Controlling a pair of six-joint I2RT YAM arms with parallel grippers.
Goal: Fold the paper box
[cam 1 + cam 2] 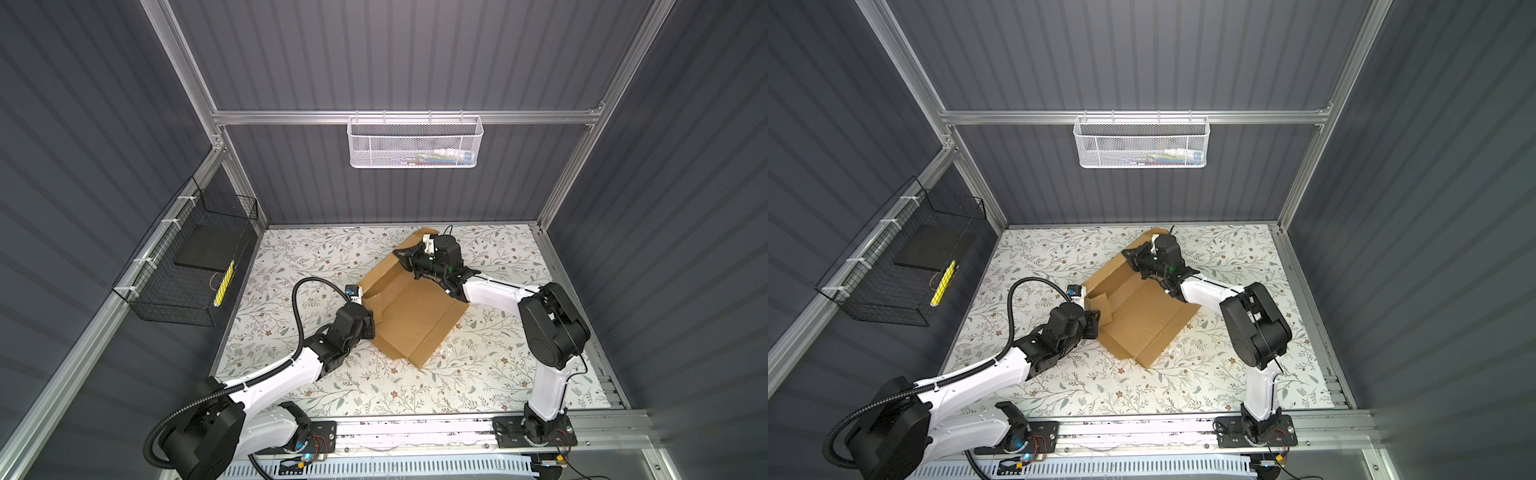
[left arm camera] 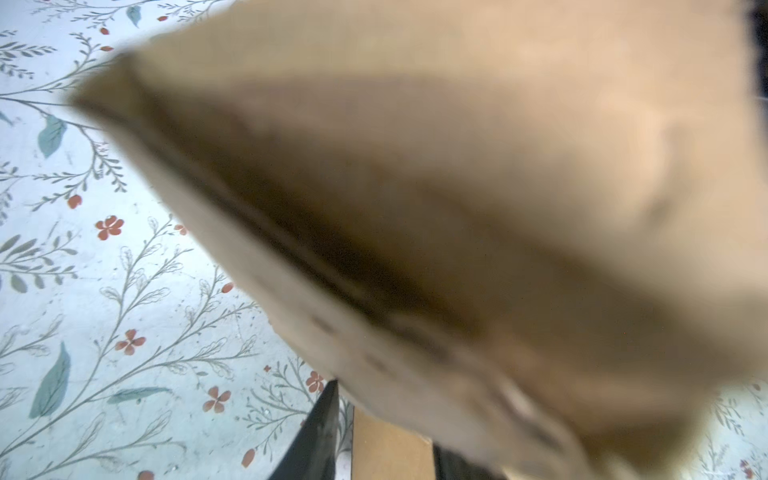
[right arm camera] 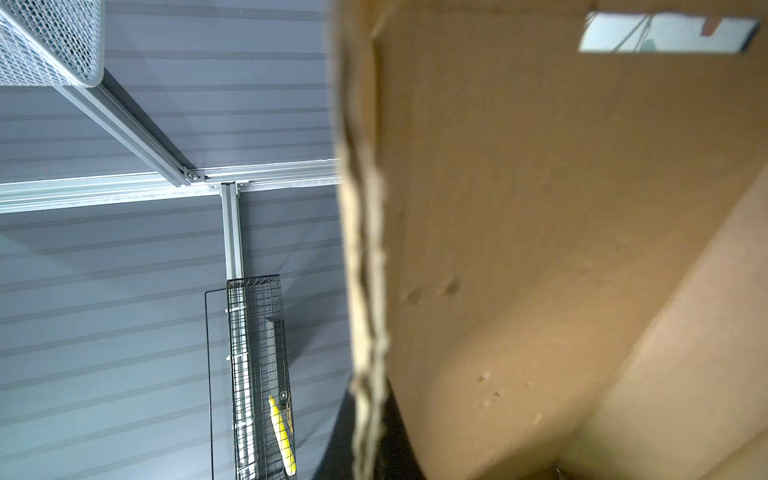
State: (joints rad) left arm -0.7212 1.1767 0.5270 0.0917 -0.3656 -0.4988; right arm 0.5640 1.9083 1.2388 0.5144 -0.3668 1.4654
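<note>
— When you look at the right claw (image 1: 404, 259), what do you see?
— Its two fingers (image 3: 338, 453) are squeezed together on a rough edge of the paper box (image 1: 415, 320), on the far side that stands up.
— And the left claw (image 2: 386, 436)?
— Its fingers (image 2: 320, 432) are apart. Brown cardboard shows between them, and a thin strip of table (image 1: 316, 257) peeks out beside one finger. I cannot tell if they pinch anything.
— Where is that claw?
— At the left side of the box, just beside a small flap that leans inward.
— Where is the box?
— Near the middle of the flowery table, turned so one corner points to the near side. Its bottom lies flat and its inside is open.
— What is around it?
— A white mesh basket (image 1: 411, 143) hangs on the far wall. A black wire basket (image 1: 183, 266) hangs on the left wall, with a yellow thing (image 1: 223, 282) in it.
</note>
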